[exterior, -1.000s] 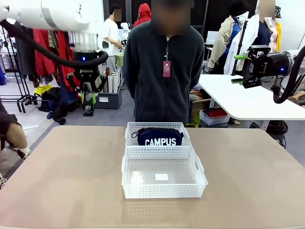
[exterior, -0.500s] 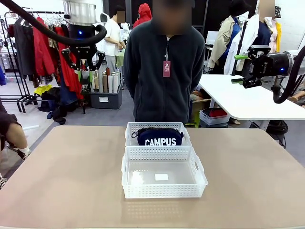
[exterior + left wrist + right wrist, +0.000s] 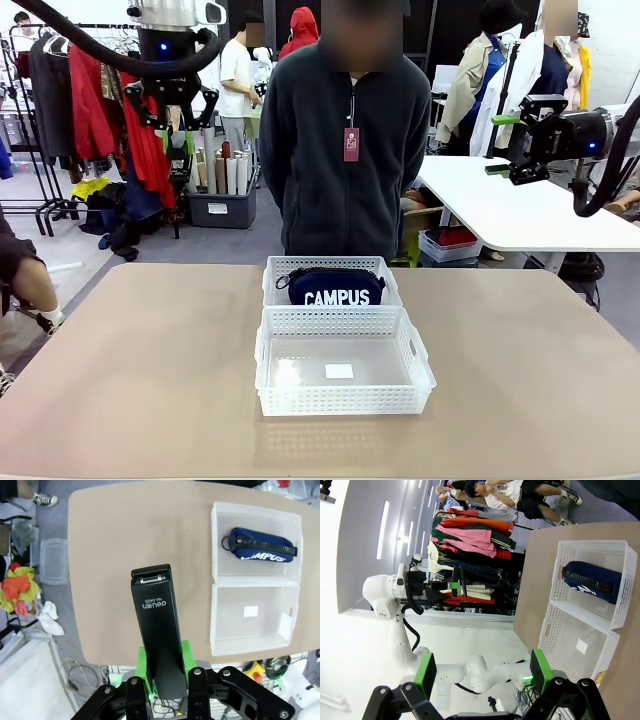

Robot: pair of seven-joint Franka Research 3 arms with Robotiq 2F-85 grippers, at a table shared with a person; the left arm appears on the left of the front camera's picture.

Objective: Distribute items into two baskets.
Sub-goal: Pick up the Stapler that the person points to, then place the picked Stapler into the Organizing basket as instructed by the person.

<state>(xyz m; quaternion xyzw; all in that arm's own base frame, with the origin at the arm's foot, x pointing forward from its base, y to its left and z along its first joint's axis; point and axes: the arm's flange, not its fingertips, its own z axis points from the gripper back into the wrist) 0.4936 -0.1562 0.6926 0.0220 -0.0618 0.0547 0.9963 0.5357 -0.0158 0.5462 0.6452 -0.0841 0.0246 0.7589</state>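
The left gripper [image 3: 176,135] hangs high over the left part of the table [image 3: 140,360]. Its jaws are clamped on one end of the black stapler [image 3: 156,620], which projects straight out from between the green pads.

I judge the step in hand to be carrying the stapler to the near basket [image 3: 345,402]. That basket sits at table centre with only a small white label inside. It touches the far basket [image 3: 300,266], which already holds the navy pouch [image 3: 336,290].

Procedure:
1. I bring the stapler rightward and nearer until it is over the middle of the near basket.
2. I lower it inside the lattice walls.
3. I release low, so it cannot bounce out.

The right gripper [image 3: 502,145] is spread wide and holds nothing, off the table's far-right side. I leave it parked.
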